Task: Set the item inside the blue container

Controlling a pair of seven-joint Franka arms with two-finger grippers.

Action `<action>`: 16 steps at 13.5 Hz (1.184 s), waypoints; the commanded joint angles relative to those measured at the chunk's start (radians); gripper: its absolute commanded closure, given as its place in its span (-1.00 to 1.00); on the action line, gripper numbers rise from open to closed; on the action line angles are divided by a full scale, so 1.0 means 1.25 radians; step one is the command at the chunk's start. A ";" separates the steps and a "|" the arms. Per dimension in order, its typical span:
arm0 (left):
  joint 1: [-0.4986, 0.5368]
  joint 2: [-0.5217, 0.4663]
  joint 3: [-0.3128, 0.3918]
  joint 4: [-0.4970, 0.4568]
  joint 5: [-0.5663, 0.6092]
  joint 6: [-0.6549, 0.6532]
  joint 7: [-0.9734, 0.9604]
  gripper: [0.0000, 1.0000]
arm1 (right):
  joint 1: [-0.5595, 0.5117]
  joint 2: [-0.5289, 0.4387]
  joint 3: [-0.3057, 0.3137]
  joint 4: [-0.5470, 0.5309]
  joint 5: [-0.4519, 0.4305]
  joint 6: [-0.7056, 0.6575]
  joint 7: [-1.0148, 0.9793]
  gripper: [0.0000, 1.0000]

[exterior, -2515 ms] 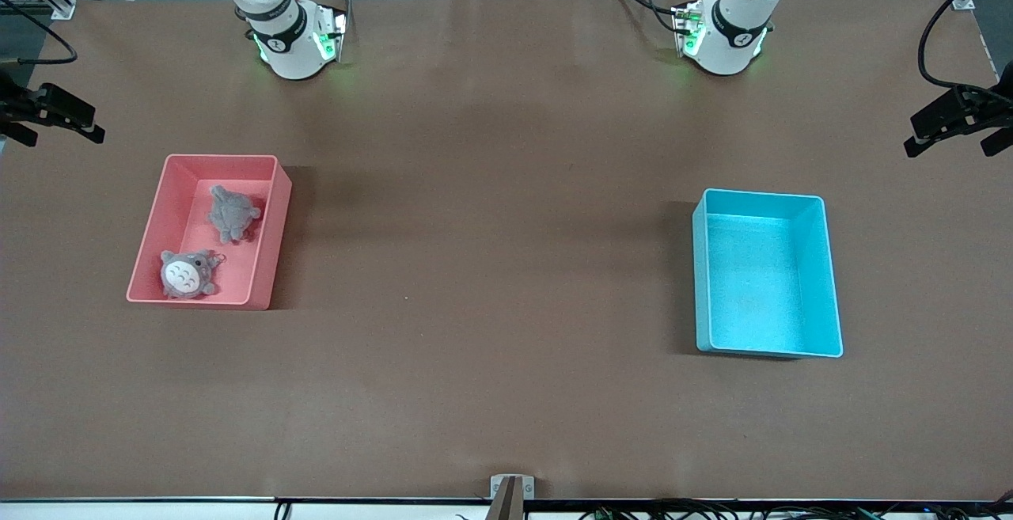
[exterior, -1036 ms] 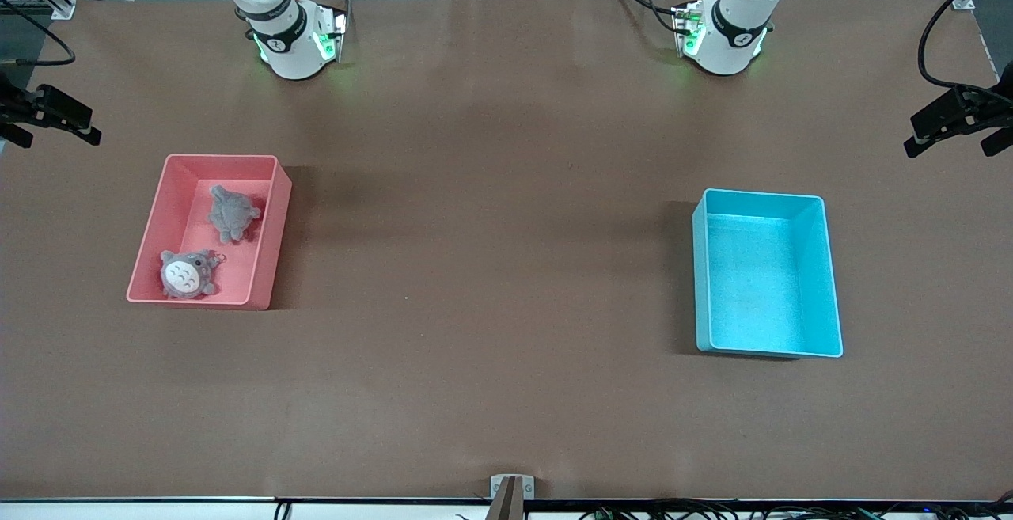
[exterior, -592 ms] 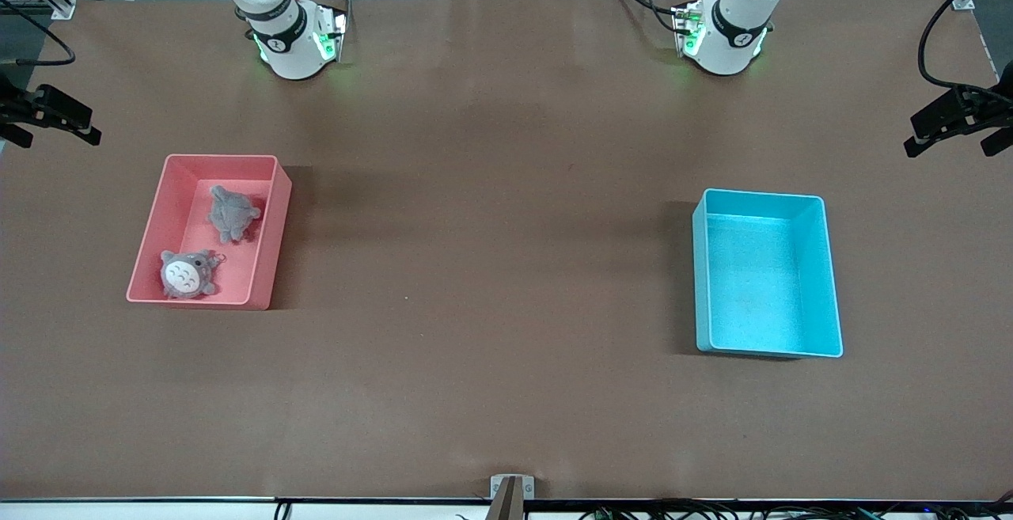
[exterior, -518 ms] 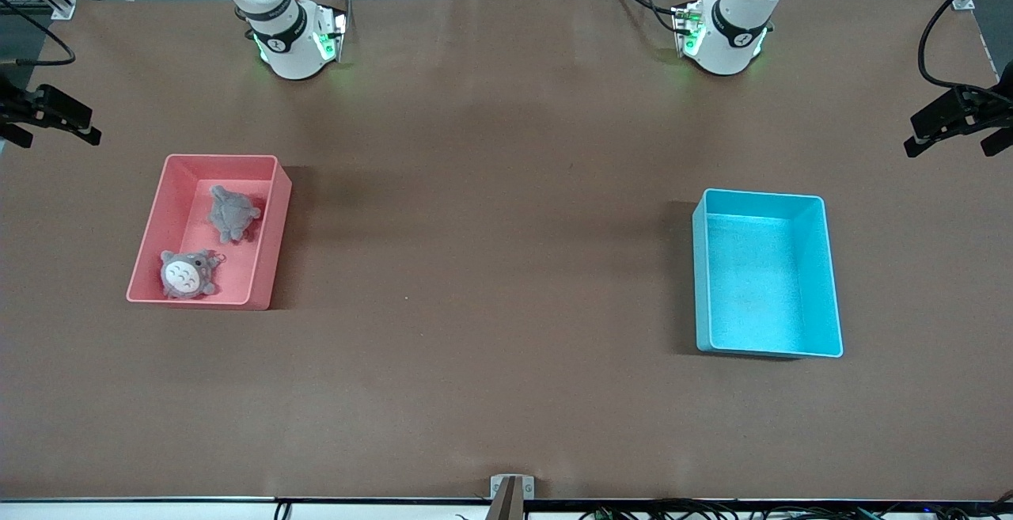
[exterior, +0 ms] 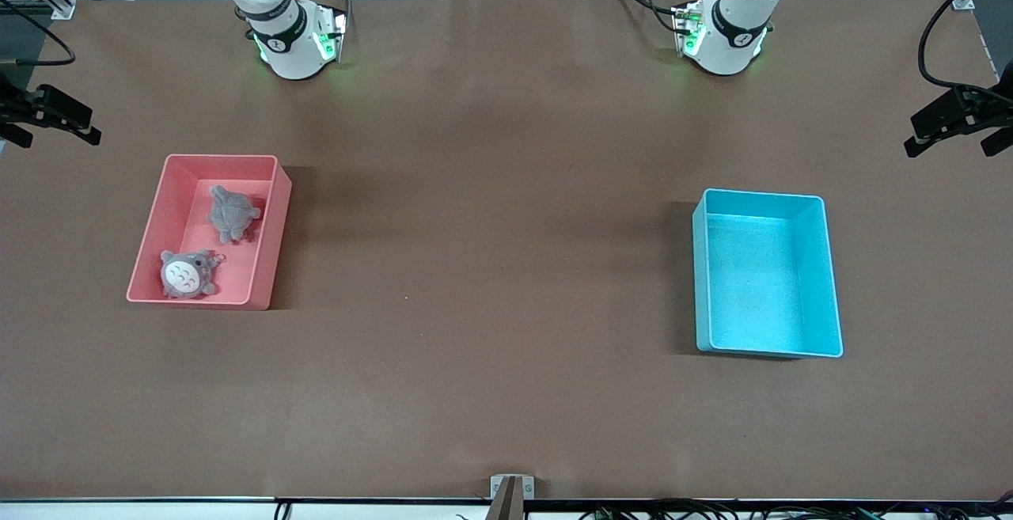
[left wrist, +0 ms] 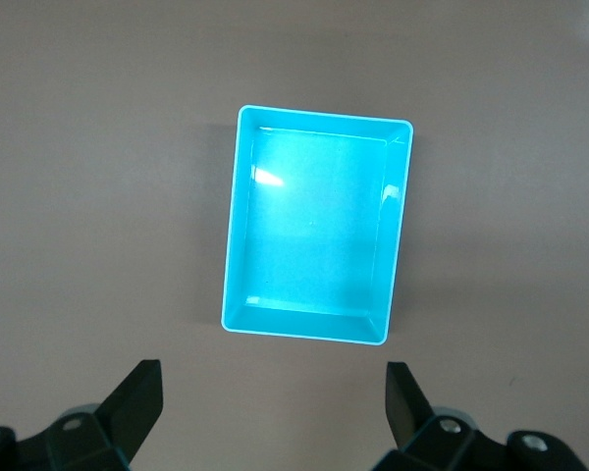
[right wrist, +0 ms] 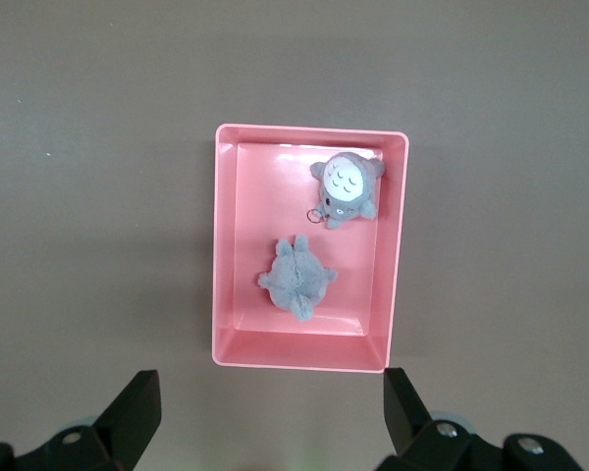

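Observation:
The blue container [exterior: 766, 273] [left wrist: 316, 235] stands with nothing in it at the left arm's end of the table. Two grey plush toys lie in the pink bin [exterior: 154, 231] [right wrist: 233, 245] at the right arm's end: one belly-up with a white belly [exterior: 187, 273] [right wrist: 348, 185], one face-down [exterior: 232, 213] [right wrist: 297, 279]. High over the table, my left gripper [left wrist: 273, 404] hangs open above bare cloth beside the blue container. My right gripper [right wrist: 272, 406] is open too, high above bare cloth beside the pink bin. Both grippers show in the front view.
Both arm bases [exterior: 291, 43] [exterior: 722, 37] stand along the table edge farthest from the front camera. My black grippers [exterior: 47, 112] [exterior: 957, 116] reach in at each end of the table. Brown cloth covers the wide stretch between the two bins.

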 commanded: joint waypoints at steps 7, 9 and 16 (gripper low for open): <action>0.002 -0.010 0.001 -0.001 -0.014 0.004 0.016 -1.00 | -0.018 0.053 -0.005 0.026 -0.012 0.007 0.001 -1.00; 0.003 -0.010 0.001 -0.001 -0.014 0.004 0.016 -1.00 | -0.037 0.104 -0.005 0.039 -0.011 0.042 -0.005 -1.00; 0.003 -0.012 0.001 -0.001 -0.014 0.004 0.016 -1.00 | -0.057 0.194 -0.004 -0.077 0.031 0.140 0.011 -1.00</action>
